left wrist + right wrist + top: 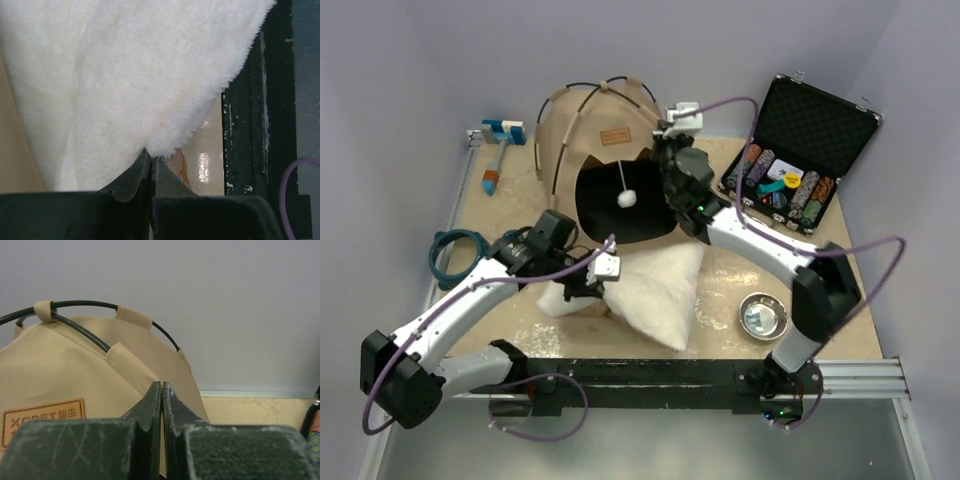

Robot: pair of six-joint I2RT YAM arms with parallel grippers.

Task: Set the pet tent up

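The pet tent (pixel 595 125) stands at the back of the table, a tan dome with thin dark crossed poles and a black arched opening with a white pompom hanging in it. It fills the left of the right wrist view (pixel 75 370). My right gripper (pixel 667 148) is shut at the tent's right side, with nothing seen between its jaws (pixel 161 386). A white puffy cushion (pixel 655 290) lies in front of the tent. My left gripper (pixel 585 290) is shut on the cushion's front edge, and white fur (pixel 140 75) fills that view.
An open black case of poker chips (pixel 800 150) stands at the back right. A metal bowl (pixel 763 315) sits front right. A blue and white tool (pixel 500 140) lies back left and a teal loop (pixel 455 250) at the left edge. A black rail (pixel 650 375) runs along the front.
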